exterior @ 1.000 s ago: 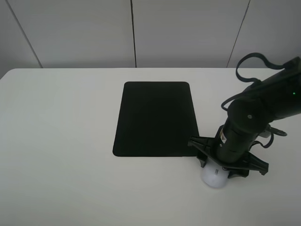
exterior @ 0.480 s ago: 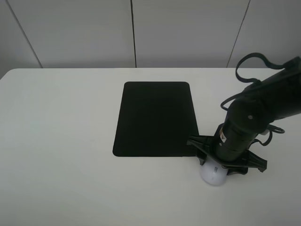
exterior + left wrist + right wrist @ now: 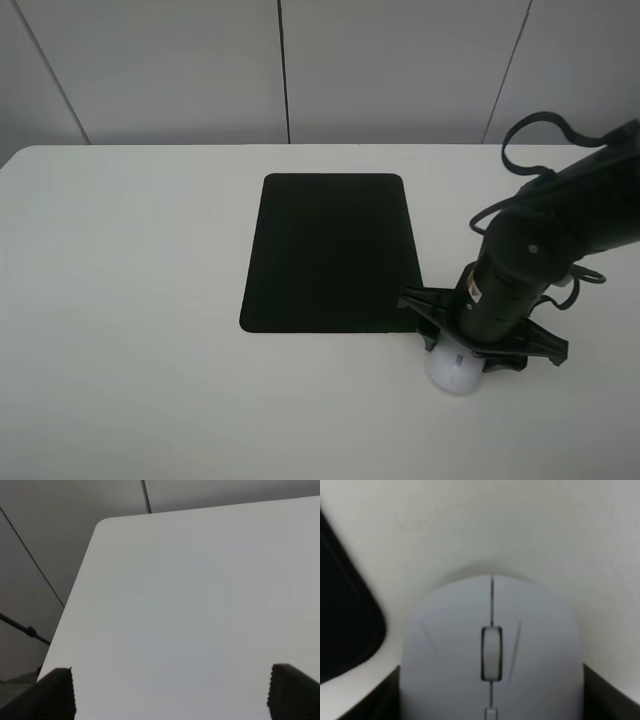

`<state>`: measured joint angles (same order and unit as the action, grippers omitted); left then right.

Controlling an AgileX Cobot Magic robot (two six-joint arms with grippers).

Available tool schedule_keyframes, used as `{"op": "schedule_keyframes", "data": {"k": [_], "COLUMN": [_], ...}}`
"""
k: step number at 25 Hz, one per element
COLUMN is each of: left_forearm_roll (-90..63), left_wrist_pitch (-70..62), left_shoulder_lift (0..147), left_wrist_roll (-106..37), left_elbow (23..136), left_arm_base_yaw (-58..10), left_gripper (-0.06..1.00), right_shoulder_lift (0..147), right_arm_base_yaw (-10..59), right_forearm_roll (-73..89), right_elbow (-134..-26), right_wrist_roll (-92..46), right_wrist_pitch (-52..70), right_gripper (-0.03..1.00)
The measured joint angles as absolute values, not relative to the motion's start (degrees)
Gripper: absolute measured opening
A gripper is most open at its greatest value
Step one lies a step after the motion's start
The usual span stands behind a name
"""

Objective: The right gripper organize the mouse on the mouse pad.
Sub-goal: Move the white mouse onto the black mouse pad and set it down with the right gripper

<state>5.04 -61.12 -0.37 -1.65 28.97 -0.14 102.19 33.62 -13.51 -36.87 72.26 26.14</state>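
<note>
— Between the fingers of your right gripper (image 3: 465,352), what have you got?

— The small white oval mouse (image 3: 491,650) with its grey scroll wheel. The gripper is closed to about the mouse's width, with a black finger (image 3: 607,700) against each flank, so I judge you have hold of it. I cannot tell whether it is lifted off the white surface (image 3: 130,300) or resting on it.

— And the flat matte black rectangular mouse pad (image 3: 330,250)?

— Just beside the gripper, off the outer side of one finger. Its rounded corner is close to the mouse but not under it. No part of the mouse lies on the pad.

— So how far along are you?

— The grasp looks made, and the placing is all left. You need to carry the mouse sideways past that corner and over the pad. Then set it down well inside the edges and let go.

— Your left gripper (image 3: 170,695)?

— Spread wide, nothing between its fingers, only the surface beneath. I judge it has no part here.
</note>
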Motion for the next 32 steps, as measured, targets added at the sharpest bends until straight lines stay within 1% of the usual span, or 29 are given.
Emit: {"op": "schedule_keyframes", "data": {"k": [4,7,14,18,24,32], "left_forearm_roll": [5.0,5.0,5.0,5.0,5.0,5.0], "left_wrist_pitch": [-61.1,-61.1,-61.1,-61.1,-61.1,-61.1], "left_shoulder_lift": [-0.4,-0.4,-0.4,-0.4,-0.4,-0.4], "left_wrist_roll": [-1.7,-1.7,-1.7,-1.7,-1.7,-1.7], "left_elbow": [29.0,29.0,29.0,29.0,29.0,29.0], "left_arm_base_yaw": [-0.1,-0.1,-0.1,-0.1,-0.1,-0.1], "left_gripper": [0.79,0.79,0.79,0.79,0.79,0.79], "right_shoulder_lift": [98.6,95.9,94.2,94.7,100.3,112.9], "right_arm_base_yaw": [33.6,33.6,33.6,33.6,33.6,36.9], "right_forearm_roll": [-13.2,-13.1,-13.0,-12.9,-12.9,-13.1], "right_elbow": [-36.9,-37.7,-45.8,-50.9,-60.8,-77.2], "right_wrist_roll": [72.3,70.6,54.7,49.2,43.0,36.7], "right_wrist_pitch": [27.4,30.7,39.3,41.7,44.3,48.3], "right_gripper": [0.60,0.60,0.60,0.60,0.60,0.60]}}
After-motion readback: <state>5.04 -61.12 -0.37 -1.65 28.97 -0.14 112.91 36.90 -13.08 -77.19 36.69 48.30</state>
